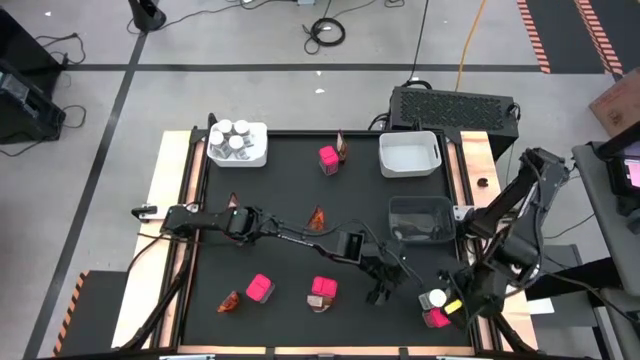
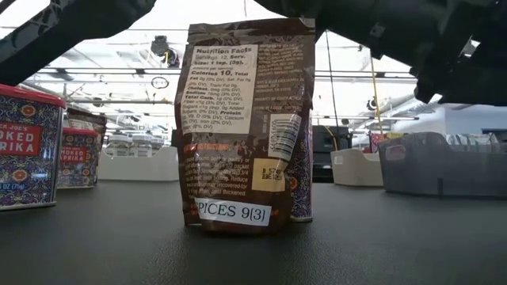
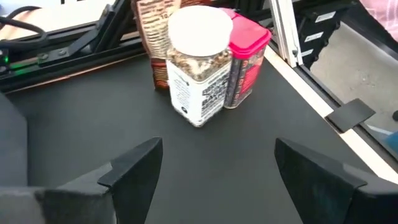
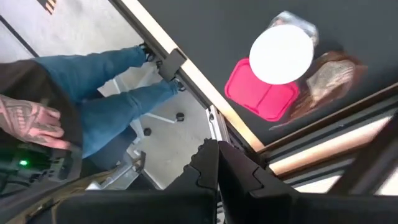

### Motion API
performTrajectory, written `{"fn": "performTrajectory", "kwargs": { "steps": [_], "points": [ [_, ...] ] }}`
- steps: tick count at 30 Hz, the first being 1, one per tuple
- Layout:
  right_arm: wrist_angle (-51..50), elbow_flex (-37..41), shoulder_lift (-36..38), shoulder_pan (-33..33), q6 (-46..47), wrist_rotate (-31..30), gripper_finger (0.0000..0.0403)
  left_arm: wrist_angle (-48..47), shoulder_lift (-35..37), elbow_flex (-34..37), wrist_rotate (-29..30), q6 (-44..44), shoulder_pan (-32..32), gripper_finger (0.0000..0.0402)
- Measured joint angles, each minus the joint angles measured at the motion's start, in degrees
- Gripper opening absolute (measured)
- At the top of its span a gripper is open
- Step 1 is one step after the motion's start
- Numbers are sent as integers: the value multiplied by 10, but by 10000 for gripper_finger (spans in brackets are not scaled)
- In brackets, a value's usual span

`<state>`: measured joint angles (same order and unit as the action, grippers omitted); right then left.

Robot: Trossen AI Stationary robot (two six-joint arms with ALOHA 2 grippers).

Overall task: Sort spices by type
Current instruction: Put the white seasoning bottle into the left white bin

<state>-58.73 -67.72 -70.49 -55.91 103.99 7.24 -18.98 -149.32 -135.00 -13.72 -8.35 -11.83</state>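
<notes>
Your left gripper [image 3: 214,171] hovered with jaws wide before the white-capped jar [image 3: 198,62], lower right of the table [image 1: 280,200] beside a pink box [image 3: 247,59]. Rigid, smooth, probably slippery: grip its body below the cap. The right gripper [image 4: 217,163] was closed, empty.

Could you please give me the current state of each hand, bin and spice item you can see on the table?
Left hand: open, empty, facing a jar.
Right hand: shut, empty, at the table's edge.
White-capped jar: upright, capped, beside a pink box.
White bin of jars: holds several jars.
Second white bin: empty.
Dark bin: looks empty.
Sachet: standing upright.
</notes>
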Motion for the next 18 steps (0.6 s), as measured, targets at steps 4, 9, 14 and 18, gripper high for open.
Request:
{"fn": "performTrajectory", "kwargs": {
  "steps": [4,9,14,18],
  "points": [
    [46,42,-14,-12,2,0,0,4,0,0,0,0,-7,313],
    [62,84,-19,-12,0,2,0,4,0,0,0,-1,-9,313],
    [66,119,-19,-12,1,6,0,4,0,0,3,-1,-8,313],
    [64,137,-20,-12,2,22,0,4,0,0,3,2,-6,313]
  ]
}}
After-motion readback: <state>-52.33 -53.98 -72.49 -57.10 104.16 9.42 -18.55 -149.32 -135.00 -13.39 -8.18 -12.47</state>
